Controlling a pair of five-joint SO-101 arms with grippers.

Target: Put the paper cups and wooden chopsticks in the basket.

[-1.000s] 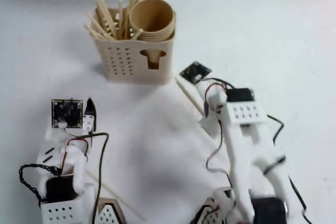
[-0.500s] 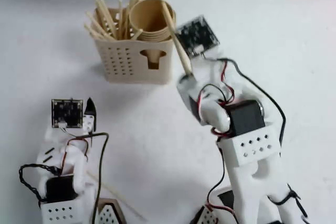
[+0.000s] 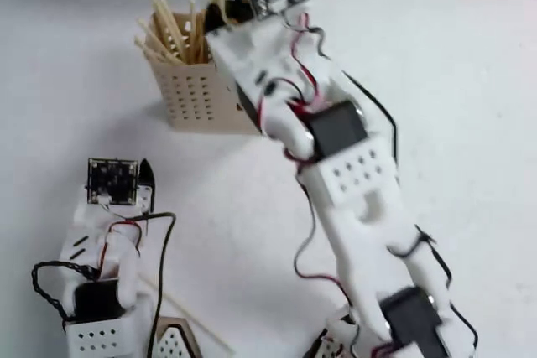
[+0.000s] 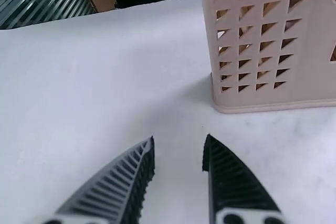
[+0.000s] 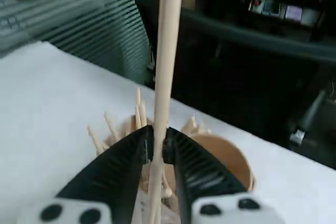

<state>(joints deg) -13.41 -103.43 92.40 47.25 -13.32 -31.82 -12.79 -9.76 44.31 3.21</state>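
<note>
Found the left tool (image 4: 178, 148) with jaws apart, low over bare table (image 3: 470, 81), pointed toward the perforated wall of the basket (image 4: 273, 40) and clear of it. Noted a loose chopstick (image 3: 193, 316) lying flat on the table near the left arm's base. Located the basket at the far side of the table, left of centre, with a bundle of chopsticks (image 3: 172, 31) leaning upright in its left part. Found the right tool (image 5: 157, 135) clamped on a single chopstick (image 5: 167, 51), held near upright, directly above the basket. Saw the right arm (image 3: 344, 165) stretched over the basket's right part in the high view, covering it. Made out a paper cup (image 5: 231, 158) inside the basket, beside the bundle, below the clamped tool. Recorded a plain white table surface; behind it, a dark room with slatted blinds (image 5: 79, 19).
</note>
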